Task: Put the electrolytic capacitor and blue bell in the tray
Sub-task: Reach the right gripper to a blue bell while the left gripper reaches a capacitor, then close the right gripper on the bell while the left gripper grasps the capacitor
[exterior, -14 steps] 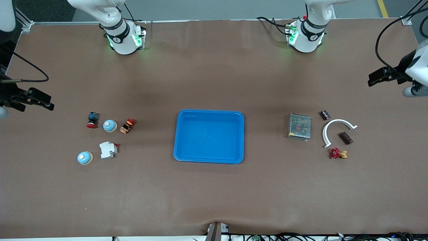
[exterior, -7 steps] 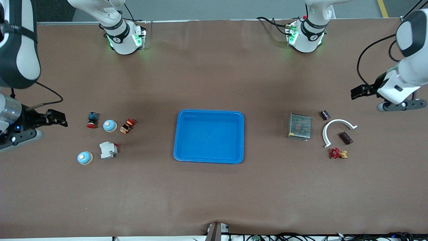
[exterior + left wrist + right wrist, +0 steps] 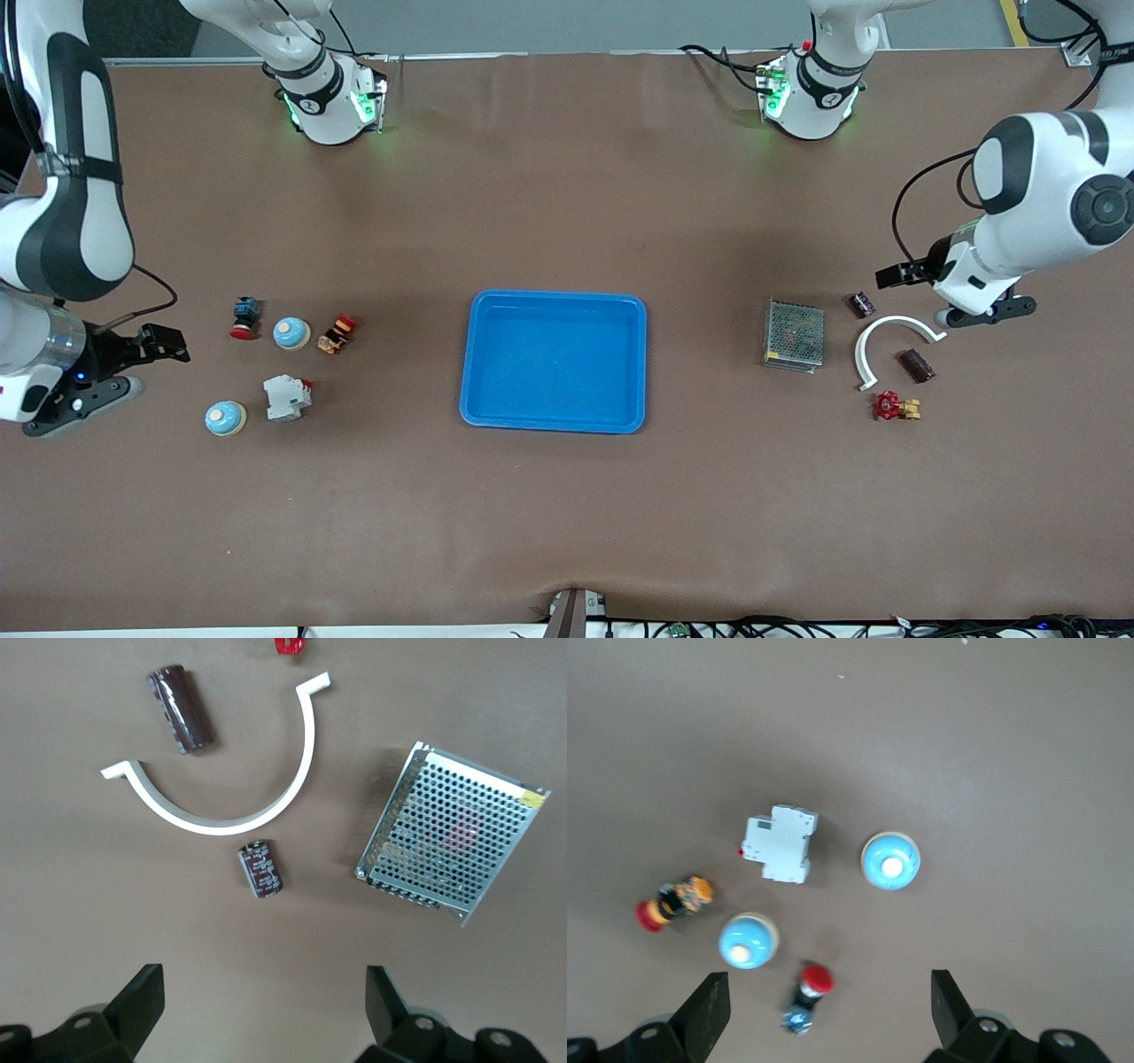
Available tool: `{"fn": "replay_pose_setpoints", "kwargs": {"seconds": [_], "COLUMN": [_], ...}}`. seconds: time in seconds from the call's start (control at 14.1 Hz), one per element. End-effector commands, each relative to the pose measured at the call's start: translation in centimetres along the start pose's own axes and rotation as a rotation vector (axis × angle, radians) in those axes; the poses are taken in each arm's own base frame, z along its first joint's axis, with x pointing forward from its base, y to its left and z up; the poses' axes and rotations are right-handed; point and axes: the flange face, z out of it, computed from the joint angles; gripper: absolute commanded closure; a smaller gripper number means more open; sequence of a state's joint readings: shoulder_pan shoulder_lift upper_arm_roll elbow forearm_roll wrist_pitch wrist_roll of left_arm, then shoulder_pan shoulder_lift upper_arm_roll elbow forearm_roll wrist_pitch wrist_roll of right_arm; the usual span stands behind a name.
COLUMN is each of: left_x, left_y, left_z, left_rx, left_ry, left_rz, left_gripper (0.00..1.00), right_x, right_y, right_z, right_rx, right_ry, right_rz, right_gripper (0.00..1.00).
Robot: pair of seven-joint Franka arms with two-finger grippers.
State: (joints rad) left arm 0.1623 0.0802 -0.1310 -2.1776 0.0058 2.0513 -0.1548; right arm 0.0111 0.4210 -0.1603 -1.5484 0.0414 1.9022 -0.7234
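Observation:
The bright-blue tray [image 3: 554, 301] lies empty at the table's middle. Two blue bells [image 3: 291, 333] [image 3: 225, 418] stand toward the right arm's end; they also show in the right wrist view [image 3: 748, 941] [image 3: 890, 860]. A small dark capacitor [image 3: 861, 304] [image 3: 262, 870] and a longer brown one [image 3: 915, 365] [image 3: 182, 709] lie toward the left arm's end. My left gripper [image 3: 982, 312] [image 3: 263, 1010] is open and empty, up over the table beside the small capacitor. My right gripper [image 3: 80, 403] [image 3: 828, 1014] is open and empty, up over the table beside the bells.
A grey mesh box [image 3: 794, 335], a white plastic arc [image 3: 893, 341] and a red valve [image 3: 895, 406] lie around the capacitors. A white breaker [image 3: 287, 396], a red push button [image 3: 244, 317] and an orange-red part [image 3: 337, 333] lie among the bells.
Both arms have swung in from the table's ends and come lower. The left gripper now hangs by the capacitors, the right gripper by the bells. No object has moved.

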Motion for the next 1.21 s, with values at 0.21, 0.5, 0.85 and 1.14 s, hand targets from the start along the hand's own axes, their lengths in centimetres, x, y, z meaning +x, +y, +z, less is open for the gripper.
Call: {"fn": "replay_pose_setpoints", "kwargs": {"seconds": [0.21, 0.5, 0.85, 1.14], "left_x": [0.6, 1.0, 1.2, 1.6], "left_y": [-0.9, -1.1, -2.8, -3.6], "left_z": [7.3, 11.3, 15.1, 15.7], "left_rx": [-0.039, -0.052, -0.063, -0.07], "left_ry": [0.023, 0.04, 0.024, 0.029], "left_rz": [-0.068, -0.102, -0.172, -0.187], "left_gripper": [0.11, 0.22, 0.32, 0.76], "right_x": [0.4, 0.2, 1.1, 2.1], "right_y": [2.9, 4.3, 5.0, 4.1], "right_z": [6.2, 11.5, 14.4, 16.4], "right_rx": [0.012, 0.025, -0.022, -0.017], "right_ry": [0.012, -0.007, 0.014, 0.016], "right_rz": [-0.255, -0.354, -0.49, -0.516], "right_gripper": [0.0, 0.0, 0.0, 0.0]}}
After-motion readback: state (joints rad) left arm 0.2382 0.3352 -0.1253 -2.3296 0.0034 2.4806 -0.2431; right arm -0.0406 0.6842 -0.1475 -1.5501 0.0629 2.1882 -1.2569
